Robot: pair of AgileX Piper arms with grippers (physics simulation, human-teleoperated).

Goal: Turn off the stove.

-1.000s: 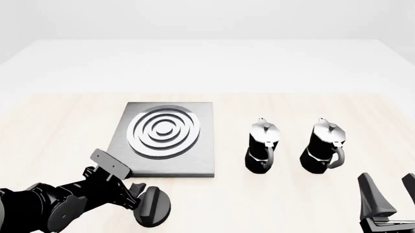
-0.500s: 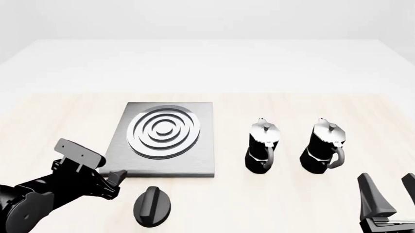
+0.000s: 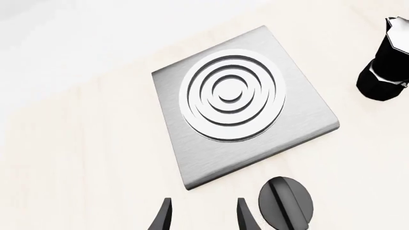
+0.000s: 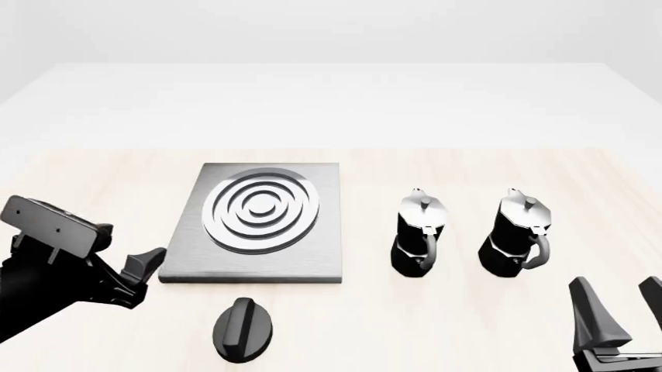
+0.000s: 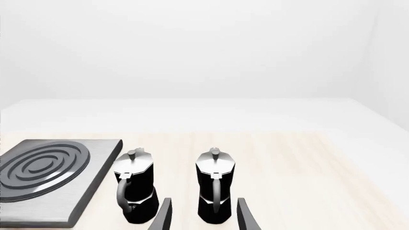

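The left arm (image 4: 46, 283) is matte black all over, built from rounded, bulky housings that catch a faint grey sheen along their edges. A flat, light-grey rectangular plate (image 4: 52, 221) sits on top near the wrist, with two small dark dots on its face. The left gripper (image 4: 143, 267) ends in short, black, wedge-shaped fingers (image 3: 164, 218), narrow and tapering to blunt tips. The right gripper (image 4: 621, 318) is the same black, its two fingers (image 5: 244, 216) long, blade-like and slightly glossy, rising from a blocky ribbed base.
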